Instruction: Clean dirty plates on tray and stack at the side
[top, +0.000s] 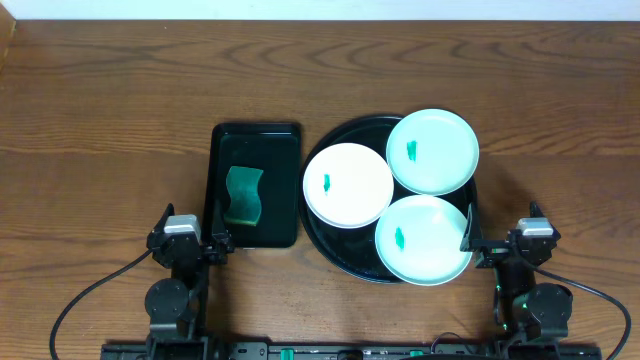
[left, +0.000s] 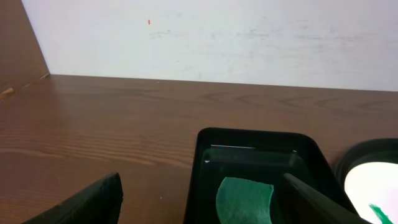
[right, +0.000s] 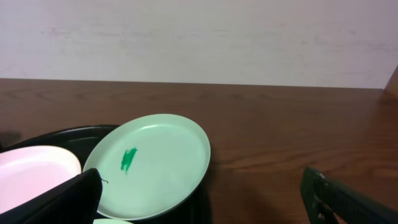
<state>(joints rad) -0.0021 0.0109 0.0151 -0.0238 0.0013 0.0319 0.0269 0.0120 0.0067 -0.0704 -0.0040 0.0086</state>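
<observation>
Brown wooden table (top: 100, 100), round black tray (top: 338, 252) just beside smaller rectangular tray (top: 256, 145)

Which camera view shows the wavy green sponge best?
The overhead view: the wavy green sponge shows whole, lying in the rectangular black tray. The left wrist view cuts off its near part; the right wrist view does not show it.

Three smeared plates (top: 348, 185) (overlapping) on tray (top: 338, 246)
</observation>
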